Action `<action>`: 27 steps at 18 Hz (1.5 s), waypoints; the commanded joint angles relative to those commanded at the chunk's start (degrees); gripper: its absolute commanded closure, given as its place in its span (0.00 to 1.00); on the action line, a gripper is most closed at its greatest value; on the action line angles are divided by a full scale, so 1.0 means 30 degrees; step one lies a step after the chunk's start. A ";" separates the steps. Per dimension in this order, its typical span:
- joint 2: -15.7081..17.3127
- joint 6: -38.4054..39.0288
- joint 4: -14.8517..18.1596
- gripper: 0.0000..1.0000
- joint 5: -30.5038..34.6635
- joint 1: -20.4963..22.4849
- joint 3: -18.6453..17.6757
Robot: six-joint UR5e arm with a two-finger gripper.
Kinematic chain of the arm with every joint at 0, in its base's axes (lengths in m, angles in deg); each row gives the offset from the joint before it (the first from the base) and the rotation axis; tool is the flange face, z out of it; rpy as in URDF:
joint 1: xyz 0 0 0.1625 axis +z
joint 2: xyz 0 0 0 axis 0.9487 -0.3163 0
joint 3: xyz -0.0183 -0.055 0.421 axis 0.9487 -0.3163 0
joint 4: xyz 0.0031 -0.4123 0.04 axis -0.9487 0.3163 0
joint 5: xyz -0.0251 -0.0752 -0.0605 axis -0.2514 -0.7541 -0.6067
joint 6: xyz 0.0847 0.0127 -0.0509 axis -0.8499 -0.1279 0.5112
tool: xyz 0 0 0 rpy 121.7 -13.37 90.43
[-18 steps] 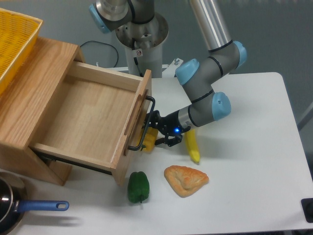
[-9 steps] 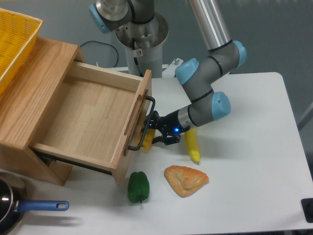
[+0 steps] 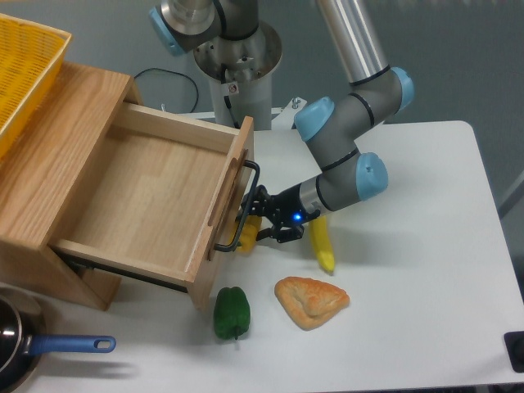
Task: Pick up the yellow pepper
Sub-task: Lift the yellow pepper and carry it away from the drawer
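Note:
The yellow pepper (image 3: 248, 232) lies on the white table right against the open drawer's black handle (image 3: 238, 214), which hides part of it. My gripper (image 3: 260, 224) reaches in from the right, low over the table. Its dark fingers sit above and below the pepper and look closed on it. The pepper is still close to the table surface.
The open wooden drawer (image 3: 147, 196) stands directly left of the gripper. A yellow banana (image 3: 322, 243) lies under my wrist, a bread pastry (image 3: 311, 301) in front of it, and a green pepper (image 3: 231, 312) by the drawer's corner. There is a yellow basket (image 3: 24, 65) on the cabinet and a blue-handled pan (image 3: 49, 348) at the front left.
The fingers have drawn in slightly around the yellow pepper, which still shows by the handle. The arm has barely moved.

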 joint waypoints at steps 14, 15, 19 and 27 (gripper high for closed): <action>0.0000 0.0175 0.0058 0.43 0.0059 0.2052 0.2723; 0.0000 0.0175 0.0058 0.43 0.0059 0.2111 0.3015; 0.0001 0.0204 0.0000 0.45 0.0000 0.2405 0.3689; 0.0204 -0.0029 -0.0088 0.51 0.0000 0.2375 0.4922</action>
